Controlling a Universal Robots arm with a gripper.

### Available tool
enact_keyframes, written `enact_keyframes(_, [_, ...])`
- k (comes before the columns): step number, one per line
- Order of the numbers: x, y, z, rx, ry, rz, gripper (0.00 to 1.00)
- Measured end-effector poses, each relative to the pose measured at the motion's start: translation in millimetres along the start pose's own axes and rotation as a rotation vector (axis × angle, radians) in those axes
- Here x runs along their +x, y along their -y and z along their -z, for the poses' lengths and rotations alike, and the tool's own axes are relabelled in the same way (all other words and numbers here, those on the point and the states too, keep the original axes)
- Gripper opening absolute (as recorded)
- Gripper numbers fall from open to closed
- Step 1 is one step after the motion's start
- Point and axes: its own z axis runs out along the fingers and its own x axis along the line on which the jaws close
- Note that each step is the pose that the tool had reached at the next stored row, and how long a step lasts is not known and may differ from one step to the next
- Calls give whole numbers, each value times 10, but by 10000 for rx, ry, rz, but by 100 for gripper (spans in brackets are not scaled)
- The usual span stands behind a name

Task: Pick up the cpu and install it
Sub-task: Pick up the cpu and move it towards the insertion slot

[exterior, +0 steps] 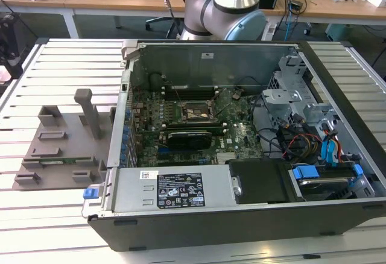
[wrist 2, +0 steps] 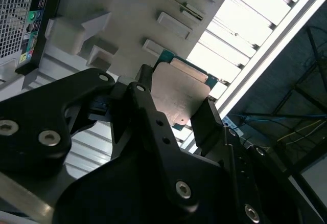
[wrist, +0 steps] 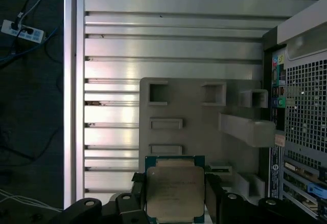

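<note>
The cpu (wrist: 175, 192), a flat square chip with a pale metal top and a green rim, sits between the two black fingers of my gripper (wrist: 175, 198) in both wrist views. The gripper (wrist 2: 179, 105) is shut on the cpu (wrist 2: 180, 92), one finger against each of two opposite edges. The chip hangs well above the grey fixture plate (wrist: 194, 127) on the slatted table. In the exterior view the open computer case (exterior: 241, 216) lies on its side, and the dark socket frame (exterior: 193, 112) shows on the green motherboard.
The grey fixture plate (exterior: 60, 143) with raised blocks and an upright post (exterior: 90, 113) lies at the exterior view's left of the case. A long black card (exterior: 189, 137) sits below the socket. Cables and drive bays (exterior: 313, 149) crowd the case's right side. The arm's base (exterior: 226, 5) stands behind the case.
</note>
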Motion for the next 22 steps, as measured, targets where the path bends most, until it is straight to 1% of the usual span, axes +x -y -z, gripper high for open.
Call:
enact_keyframes(4, [-3, -1, 3, 2, -4, -1, 55])
enact_keyframes(7, [-60, 1, 0, 1, -1, 0, 55])
enact_keyframes(9, [-135, 2, -1, 1, -4, 1, 55])
enact_keyframes(10, [-206, 3, -3, 1, -3, 0, 55])
enact_keyframes(11, [-263, 3, -4, 2, -3, 0, 55])
enact_keyframes(15, [-411, 5, -8, 1, -3, 0, 55])
enact_keyframes(16, [-471, 5, -9, 1, -4, 1, 55])
enact_keyframes(19, [-622, 5, -12, 2, -4, 0, 55])
enact_keyframes(22, [-722, 4, -15, 1, -3, 2, 55])
